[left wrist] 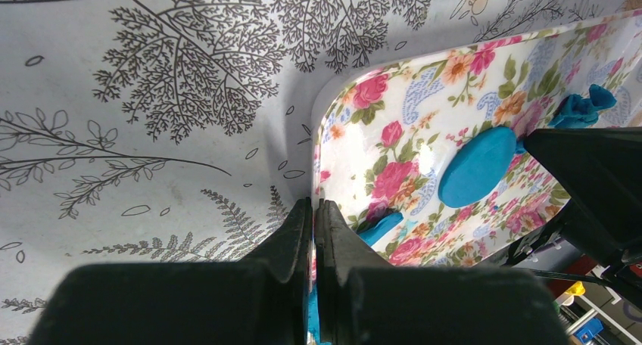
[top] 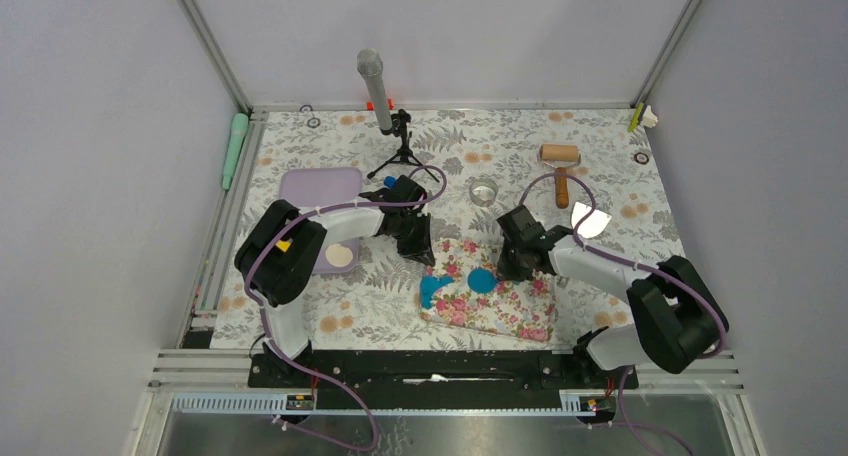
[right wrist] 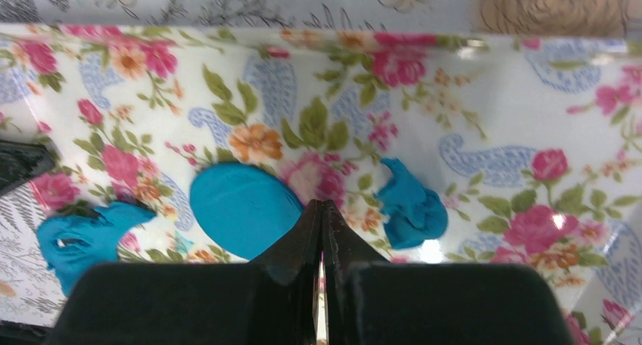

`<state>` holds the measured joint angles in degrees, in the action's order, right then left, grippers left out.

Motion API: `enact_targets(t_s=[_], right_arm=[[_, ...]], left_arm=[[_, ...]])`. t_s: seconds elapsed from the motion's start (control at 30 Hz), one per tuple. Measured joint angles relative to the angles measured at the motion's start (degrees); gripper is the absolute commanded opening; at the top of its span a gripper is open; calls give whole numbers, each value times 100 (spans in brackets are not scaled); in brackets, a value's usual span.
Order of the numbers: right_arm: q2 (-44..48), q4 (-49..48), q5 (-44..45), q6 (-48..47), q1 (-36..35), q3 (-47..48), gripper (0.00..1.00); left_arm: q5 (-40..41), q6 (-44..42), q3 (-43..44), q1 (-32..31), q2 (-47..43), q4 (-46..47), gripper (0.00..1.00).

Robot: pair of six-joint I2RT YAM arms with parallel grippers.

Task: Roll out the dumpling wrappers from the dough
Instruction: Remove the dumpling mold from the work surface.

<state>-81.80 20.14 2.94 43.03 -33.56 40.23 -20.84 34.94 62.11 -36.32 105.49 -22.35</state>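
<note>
Blue clay lies on the floral pink mat [top: 510, 311] on the worktop [top: 480, 141]. A round flat blue clay wrapper [top: 483, 279] sits mid-mat, and a ragged blue scrap [top: 435, 288] stretches near-to-far by the mat's left edge. Only the wrist views show a crumpled blue lump [right wrist: 409, 205] beside the right claw [right wrist: 322, 206]. Both claws are pressed together, the left claw [left wrist: 313, 205] at the mat's edge. The mat's near edge is bare.

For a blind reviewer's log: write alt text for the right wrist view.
The right gripper, shut, points onto a floral mat, its tips beside a round blue dumpling wrapper. A crumpled blue dough scrap lies right of the tips, a ragged scrap at lower left. A blurred tan printed flower shows at top right.
</note>
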Motion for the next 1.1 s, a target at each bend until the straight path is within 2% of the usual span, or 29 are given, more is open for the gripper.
enact_targets(t_s=[0.23, 0.53, 0.87, 1.1], right_arm=[[695, 223, 9, 111, 0, -525, 3], [1097, 656, 212, 212, 0, -544, 4], [1394, 304, -295, 479, -13, -634, 3], [1381, 201, -385, 535, -20, -741, 9]], left_arm=[[-15, 2, 0, 11, 0, 0, 0], [-20, 2, 0, 13, 0, 0, 0], [-22, 2, 0, 15, 0, 0, 0], [-24, 2, 0, 15, 0, 0, 0]])
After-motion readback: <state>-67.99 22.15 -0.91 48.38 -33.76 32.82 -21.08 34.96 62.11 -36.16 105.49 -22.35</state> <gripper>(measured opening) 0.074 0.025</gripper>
